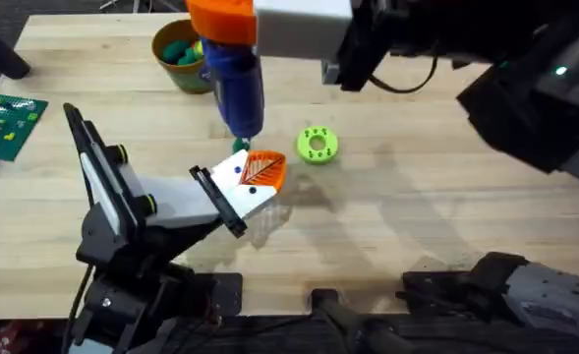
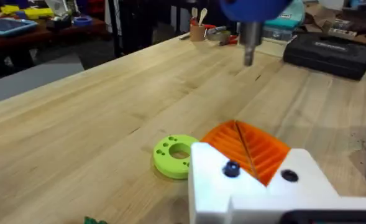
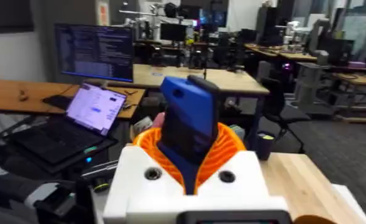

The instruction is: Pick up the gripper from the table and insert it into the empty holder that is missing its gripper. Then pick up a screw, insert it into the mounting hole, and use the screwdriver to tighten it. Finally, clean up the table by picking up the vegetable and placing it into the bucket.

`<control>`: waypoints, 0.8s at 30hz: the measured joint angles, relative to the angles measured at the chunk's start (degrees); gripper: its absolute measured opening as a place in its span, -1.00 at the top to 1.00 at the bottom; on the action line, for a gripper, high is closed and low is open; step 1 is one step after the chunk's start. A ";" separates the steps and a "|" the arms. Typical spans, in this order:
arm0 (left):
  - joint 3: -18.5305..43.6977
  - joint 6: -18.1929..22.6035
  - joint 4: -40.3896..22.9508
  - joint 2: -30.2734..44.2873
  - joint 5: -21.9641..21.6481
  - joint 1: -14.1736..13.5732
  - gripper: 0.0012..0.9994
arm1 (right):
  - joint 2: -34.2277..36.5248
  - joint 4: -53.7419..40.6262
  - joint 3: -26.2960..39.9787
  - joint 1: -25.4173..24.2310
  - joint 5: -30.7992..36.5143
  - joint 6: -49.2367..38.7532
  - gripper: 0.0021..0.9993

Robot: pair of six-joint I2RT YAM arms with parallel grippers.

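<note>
The screwdriver (image 1: 235,84) is pinched upright in the right gripper (image 1: 228,22) above the orange gripper (image 1: 263,169); the left gripper is shut.

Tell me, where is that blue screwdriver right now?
In the overhead view the screwdriver hangs in the right gripper, tip down, above the table's middle, between the bucket and the green disc.

The screwdriver (image 1: 236,84) hangs over the holder (image 1: 245,192); the table (image 1: 446,197) rightward lies open.
</note>
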 joint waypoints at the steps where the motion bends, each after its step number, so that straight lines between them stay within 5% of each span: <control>1: 0.00 0.00 0.00 0.00 0.00 0.00 0.98 | -0.01 -1.22 0.80 0.00 -0.47 0.08 0.88; 24: 0.00 0.00 0.00 0.00 -0.01 0.00 0.98 | 0.44 -2.10 2.83 4.70 -2.37 0.16 0.88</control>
